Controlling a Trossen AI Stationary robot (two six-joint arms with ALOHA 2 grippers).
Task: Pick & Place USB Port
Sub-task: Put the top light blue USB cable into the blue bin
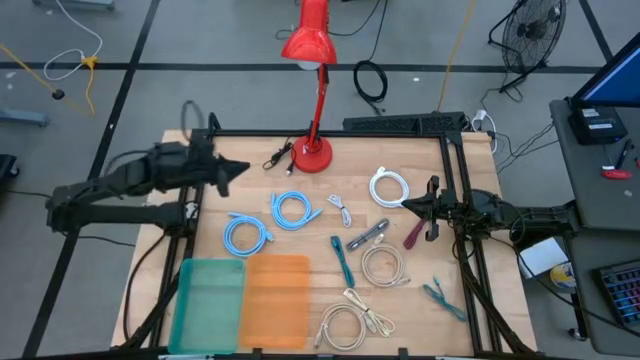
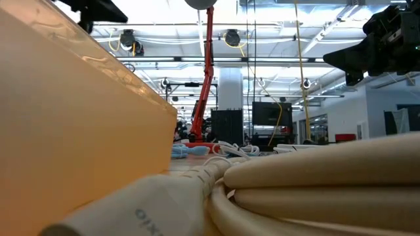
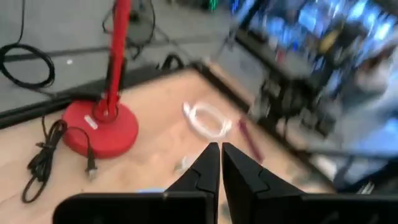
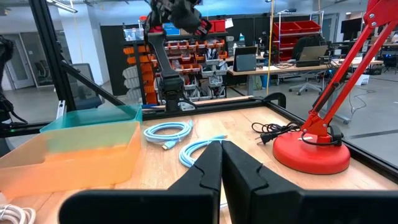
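Both arms hover above the wooden surface [image 1: 320, 205] with fingers pressed together, holding nothing. The left fingers [image 3: 217, 167] point toward the red lamp base [image 3: 102, 127]. The right fingers [image 4: 219, 165] face two blue coiled cables [image 4: 168, 132], well apart from them. Teal [image 1: 212, 300] and orange [image 1: 277, 298] bins sit side by side. Printed letters can be made out on a cable plug in the low view.

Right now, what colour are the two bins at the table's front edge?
One bin is teal green, the other orange, side by side; the high view shows them best.
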